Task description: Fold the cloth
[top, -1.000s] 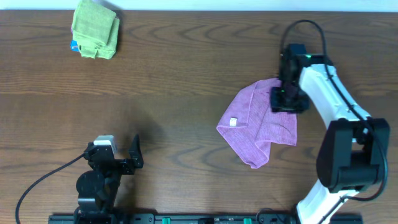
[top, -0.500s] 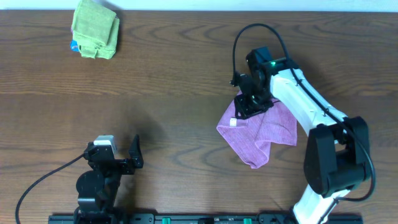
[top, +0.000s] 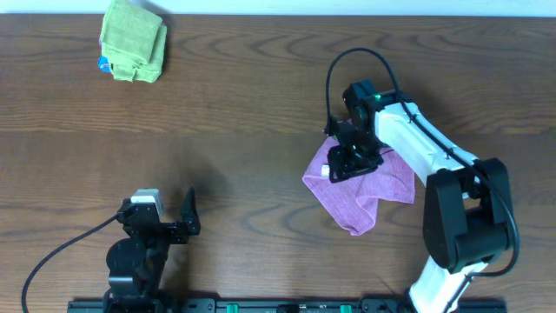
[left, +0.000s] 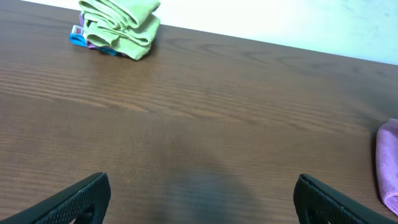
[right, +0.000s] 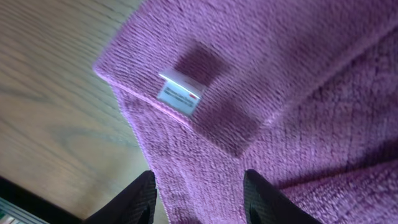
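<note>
- The cloth (top: 369,184), purple, is laid crumpled right of the table's (top: 243,130) centre.
- 1 white label (right: 180,93) is sewn by its left corner; the writing cannot be read.
- The right gripper (right: 196,202) is held parted over that corner.
- The left gripper (left: 202,190) is spread wide, empty, near the front-left corner.

Purple cloth (top: 375,186) lies right of centre in the overhead view, flat on the wood and loosely crumpled, not squared up. One layer is doubled over at its left edge, with a small white tag (top: 325,171) showing there. The lower end bunches into a rounded point toward frame bottom. Ribbed terry weave.
</note>
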### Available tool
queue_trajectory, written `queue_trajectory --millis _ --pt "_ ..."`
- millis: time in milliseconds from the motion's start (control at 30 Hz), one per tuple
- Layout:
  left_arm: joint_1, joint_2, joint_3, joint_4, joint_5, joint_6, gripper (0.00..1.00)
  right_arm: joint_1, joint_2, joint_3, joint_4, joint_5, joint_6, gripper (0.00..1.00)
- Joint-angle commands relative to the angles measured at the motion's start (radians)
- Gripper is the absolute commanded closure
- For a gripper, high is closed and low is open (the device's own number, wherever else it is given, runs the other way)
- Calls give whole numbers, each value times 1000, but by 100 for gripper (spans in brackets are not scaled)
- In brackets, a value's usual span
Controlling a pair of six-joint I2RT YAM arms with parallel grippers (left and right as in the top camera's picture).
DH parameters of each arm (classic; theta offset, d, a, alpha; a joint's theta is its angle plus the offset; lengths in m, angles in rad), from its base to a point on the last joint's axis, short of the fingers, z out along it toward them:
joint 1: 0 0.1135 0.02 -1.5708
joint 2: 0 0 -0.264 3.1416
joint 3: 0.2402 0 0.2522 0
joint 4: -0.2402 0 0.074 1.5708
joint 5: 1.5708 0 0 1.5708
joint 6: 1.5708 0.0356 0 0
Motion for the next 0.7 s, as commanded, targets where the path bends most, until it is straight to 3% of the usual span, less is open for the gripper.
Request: queue_trajectory --millis 0,233,433,667 --pt "-2 -6 -22 -6 -7 -11 5 2 9 -32 5 44 15 56" --pt "-2 -6 -22 -6 -7 -11 5 11 9 -80 92 155 -49 61" --pt "-2 -6 -22 -6 -7 -11 5 76 9 -80 150 305 -65 57" --pt "-2 -6 -22 -6 -7 -11 5 126 9 -80 177 308 -83 56"
